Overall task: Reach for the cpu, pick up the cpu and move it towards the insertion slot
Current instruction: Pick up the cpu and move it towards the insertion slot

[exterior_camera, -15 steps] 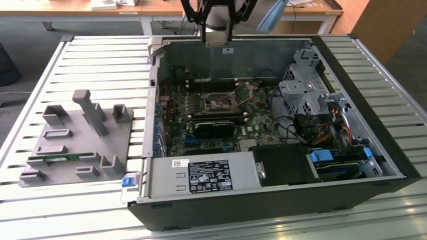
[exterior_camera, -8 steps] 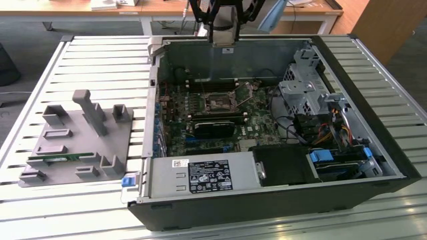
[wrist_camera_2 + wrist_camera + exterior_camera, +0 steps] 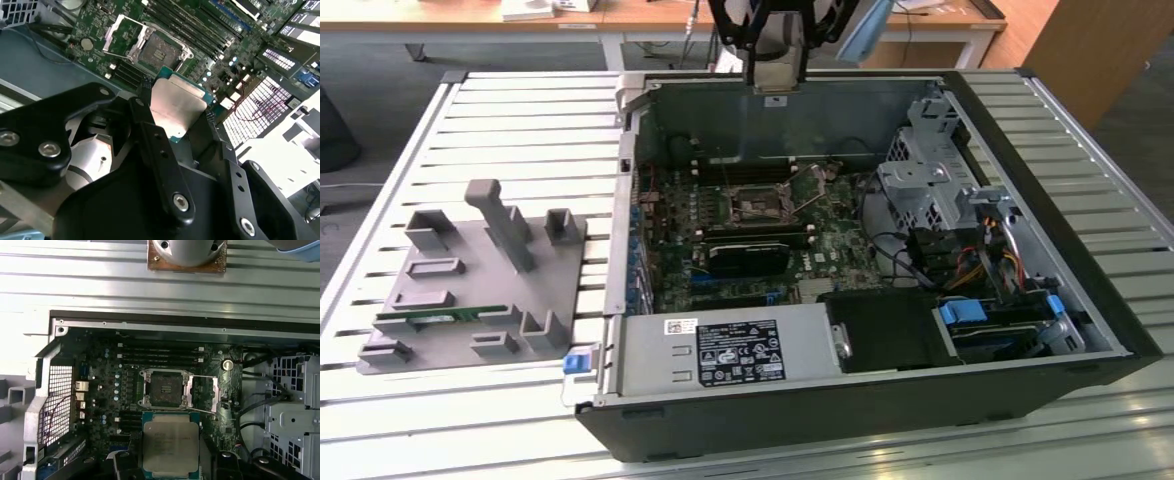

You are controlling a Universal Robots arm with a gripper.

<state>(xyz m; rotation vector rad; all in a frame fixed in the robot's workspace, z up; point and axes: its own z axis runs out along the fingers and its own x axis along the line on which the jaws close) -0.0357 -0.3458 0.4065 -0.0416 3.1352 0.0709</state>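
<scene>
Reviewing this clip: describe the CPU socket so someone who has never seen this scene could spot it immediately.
Start at the open black computer case lying on the slatted metal table, then look at the green motherboard inside. Near its middle sits the square dark insertion slot with a silvery metal frame. Unlike the long dark memory slots beside it, it is square, and its silvery lid stands open.

I have the cpu (image 3: 178, 111) pinched between the gripper's (image 3: 175, 112) two black fingers (image 3: 145, 92), silver top toward the camera. It hangs above the green board (image 3: 220, 60). Just beyond it the slot (image 3: 159, 50) lies open, its metal frame (image 3: 120, 35) flipped up beside it.
</scene>
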